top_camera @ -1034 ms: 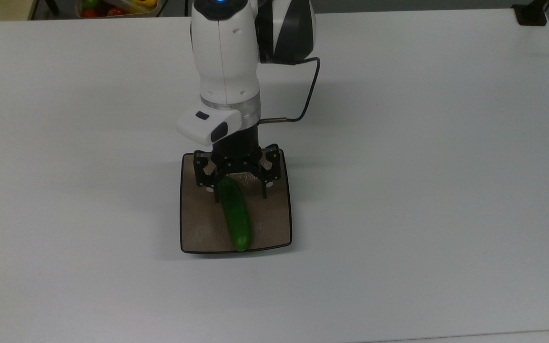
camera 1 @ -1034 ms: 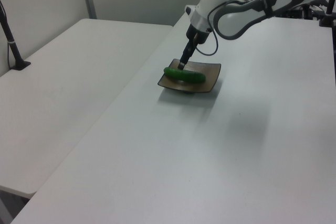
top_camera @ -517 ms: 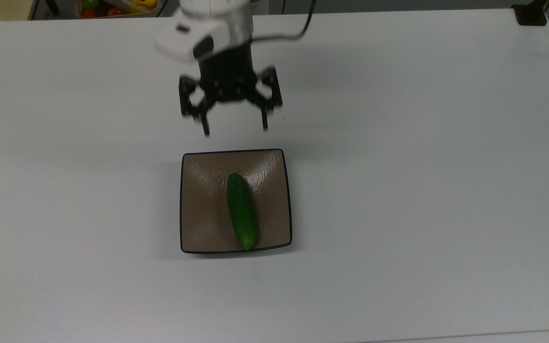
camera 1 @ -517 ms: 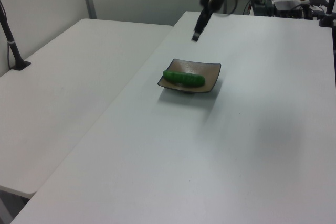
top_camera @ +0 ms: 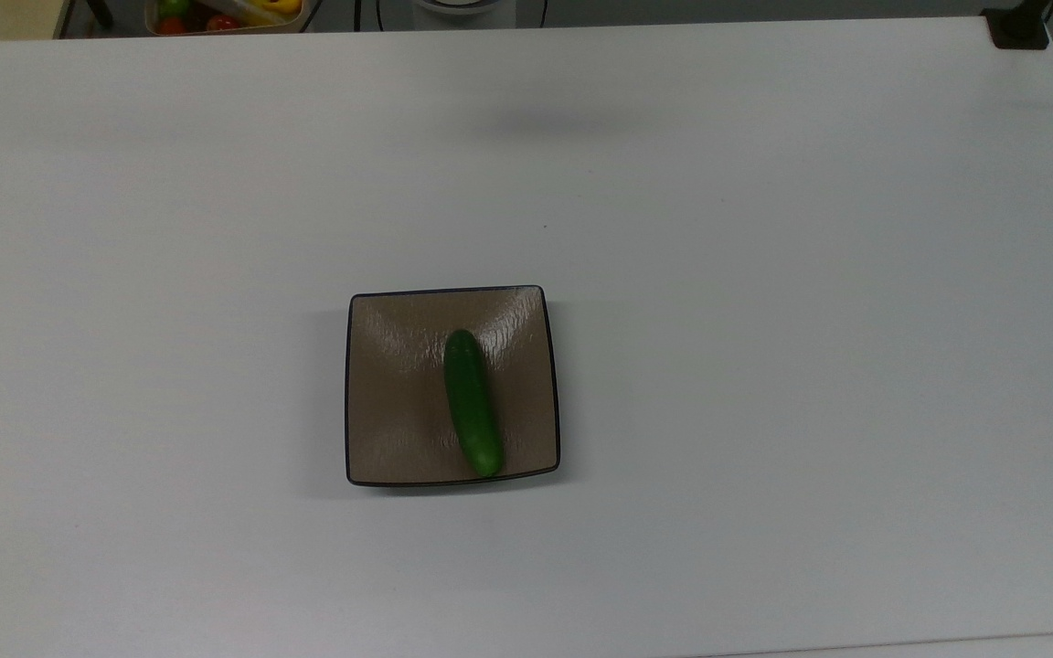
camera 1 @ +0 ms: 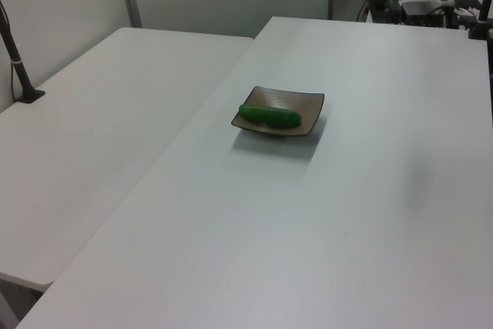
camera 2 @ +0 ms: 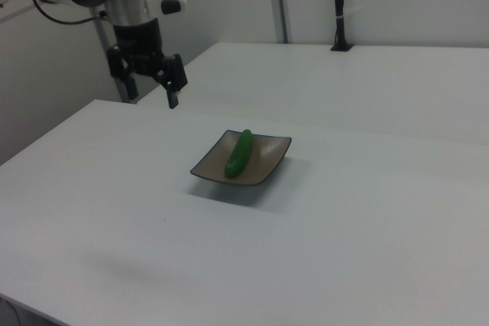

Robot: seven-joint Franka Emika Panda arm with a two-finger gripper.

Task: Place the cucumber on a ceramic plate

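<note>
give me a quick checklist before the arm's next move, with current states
1. Cucumber lying on the plate: ok.
2. Cucumber inside the rim: ok, though one end sits close to the top view's bottom edge.
3. Gripper apart from the cucumber and raised above the table: ok.
4. Gripper open, nothing between the fingers: ok.
5. Plate flat on the table, well in from the edges: ok.
6. Cucumber settled and not rolling: cannot tell from one moment.

No readable text or labels
</note>
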